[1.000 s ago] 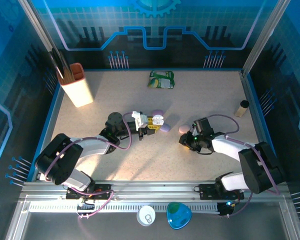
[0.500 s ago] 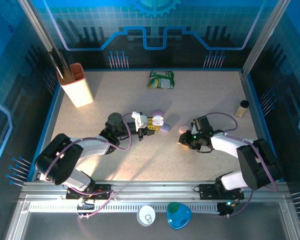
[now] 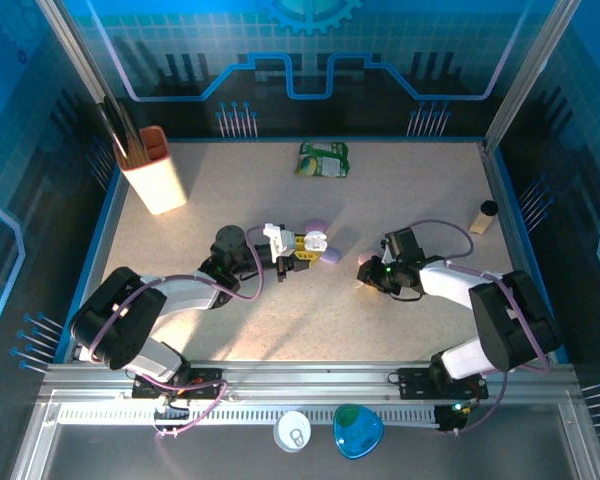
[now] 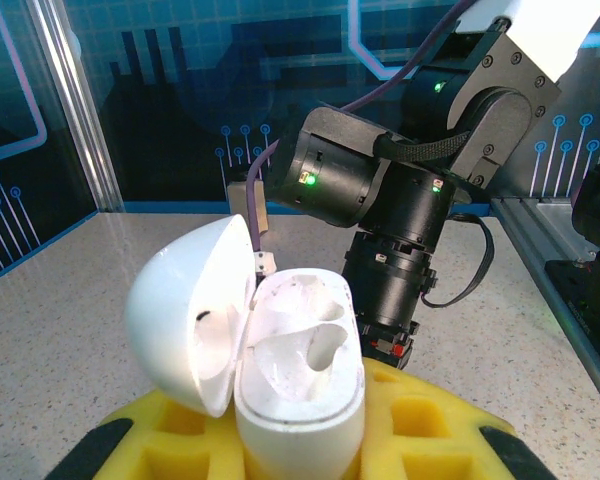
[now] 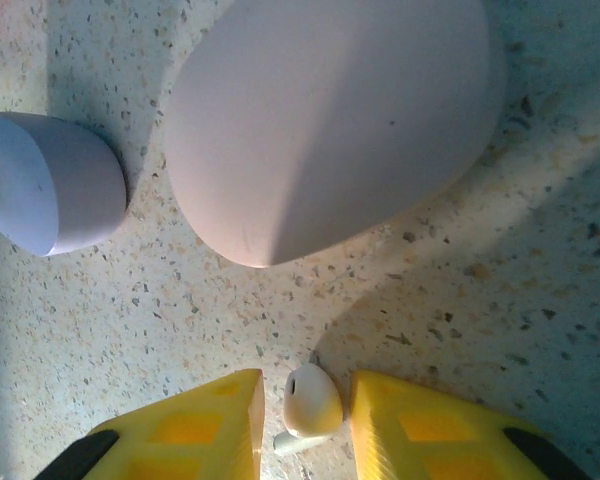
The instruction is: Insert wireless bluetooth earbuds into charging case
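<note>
A wireless bluetooth earbud (image 5: 313, 398), small, white and glossy, with a rounded head and a short stem, lay low against the speckled desk (image 5: 460, 260) between the yellow, square-pocketed pads (image 5: 195, 425) of the right claw (image 5: 306, 408), in the close view from the right wrist camera. The pads stood narrowly apart on either side of the bud, and whether they pressed on it could not be told. Just beyond it sat a matte pink case (image 5: 330, 120), smooth and pebble-shaped, with a lilac case (image 5: 50, 180) near its left flank. The left wrist camera caught another detail: the left claw (image 4: 300, 432) was clenched on a white charging case (image 4: 300, 370), held upright between its yellow pads. The case's domed lid (image 4: 185, 315) was swung open to the left, baring two moulded wells in shiny plastic, with the black barrel of the right arm (image 4: 380, 200) and its green lights close behind. From overhead the layout came clear. Both arms reached to the middle of the pale, stone-flecked desk, the left claw and its case left of centre and the right claw to their right beside the pink case, near each other but apart. A crinkled green snack bag (image 3: 323, 159) lay by the far edge. An orange-and-white holder (image 3: 157, 172) of dark utensils stood at the far left, and a small tan cylinder (image 3: 482, 217) stood near the right wall.
</note>
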Action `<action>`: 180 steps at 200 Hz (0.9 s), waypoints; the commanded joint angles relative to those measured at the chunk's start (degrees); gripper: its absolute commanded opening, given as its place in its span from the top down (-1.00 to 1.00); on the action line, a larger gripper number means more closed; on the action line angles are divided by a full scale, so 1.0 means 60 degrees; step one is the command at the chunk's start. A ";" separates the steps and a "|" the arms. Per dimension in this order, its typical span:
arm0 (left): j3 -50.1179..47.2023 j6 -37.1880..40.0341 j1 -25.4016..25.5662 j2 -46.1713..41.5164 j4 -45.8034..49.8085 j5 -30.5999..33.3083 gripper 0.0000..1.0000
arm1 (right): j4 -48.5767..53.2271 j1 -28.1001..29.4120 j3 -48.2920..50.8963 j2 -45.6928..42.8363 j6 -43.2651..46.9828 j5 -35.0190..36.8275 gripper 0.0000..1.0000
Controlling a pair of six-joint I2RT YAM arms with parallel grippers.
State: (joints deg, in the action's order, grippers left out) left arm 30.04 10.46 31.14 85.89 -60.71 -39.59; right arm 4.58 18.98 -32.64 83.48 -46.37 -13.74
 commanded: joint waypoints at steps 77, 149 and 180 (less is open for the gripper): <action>-0.0085 0.0159 0.0003 -0.0169 -0.0019 0.0051 0.94 | 0.1754 0.0362 -0.1007 0.0839 0.1333 0.0913 0.51; -0.0113 0.0262 0.0005 -0.0107 0.0069 0.0106 0.93 | 0.1812 0.0586 -0.1136 0.0489 0.1341 0.1379 0.61; -0.0078 0.0412 0.0011 0.0045 0.0069 0.0292 0.94 | 0.1610 0.0738 -0.1054 -0.0678 0.1832 0.2124 0.60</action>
State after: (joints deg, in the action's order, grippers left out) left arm 30.04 10.83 31.14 85.89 -60.27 -39.03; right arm 14.59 22.26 -39.31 85.12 -38.61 -6.33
